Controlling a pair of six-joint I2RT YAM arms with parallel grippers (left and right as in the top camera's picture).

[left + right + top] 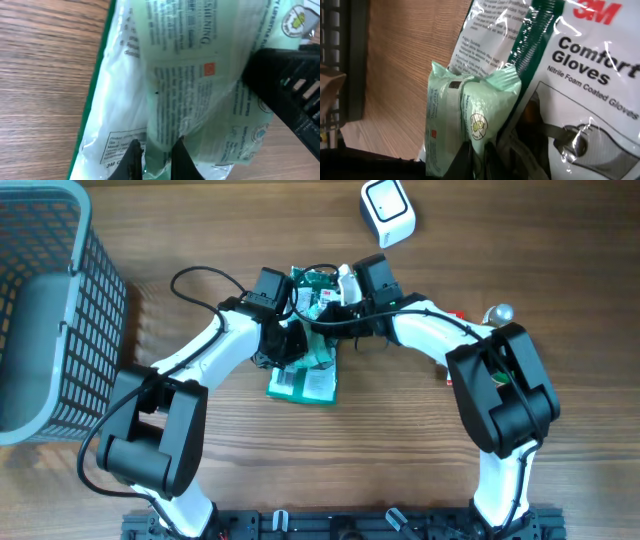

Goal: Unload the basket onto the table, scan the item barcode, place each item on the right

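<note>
Clamped at both edges

The wipes packet (470,115) is gripped at centre frame by the left gripper (154,159) and right gripper (476,159), over the glove packet (305,385). Open table (450,240) is left toward the scanner (387,210), upper right.

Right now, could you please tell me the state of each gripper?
Left gripper: jaws closed on the pale green plastic packet.
Right gripper: jaws closed on the same packet.

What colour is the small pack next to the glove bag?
The small pack is pale mint green; clearest in the right wrist view.
</note>
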